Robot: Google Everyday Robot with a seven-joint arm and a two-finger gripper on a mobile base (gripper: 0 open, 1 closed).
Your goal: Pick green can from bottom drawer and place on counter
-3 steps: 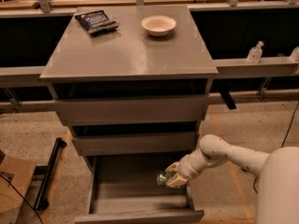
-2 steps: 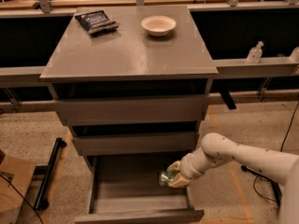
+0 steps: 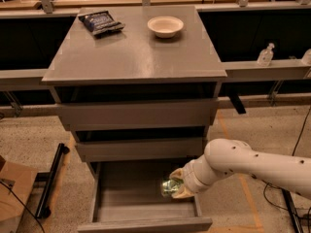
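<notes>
1. Speckled flooring is spreading around the grey cabinet, whose bottom drawer is standing pulled out.
2. The green can is showing at the bottom drawer, near its right wall. I cannot tell whether it is resting on the drawer floor or already hanging above it.
3. The gripper is reaching over the drawer from the right and appears to be clamping the can between its fingers.
4. Judging the risks, the middle drawer is overhanging the bottom drawer's rear. A straight lift could be knocking the can against that front or the right wall. The shiny metal could also be slipping in the grip.
5. The counter is lying high above the bottom drawer and carrying a snack bag and a white bowl. A placement too far back could be nudging either one.
6. Compared with a second ago, the gripper is rising higher over the drawer, while the white arm is stretching away rightward instead of bulking in the corner.
</notes>
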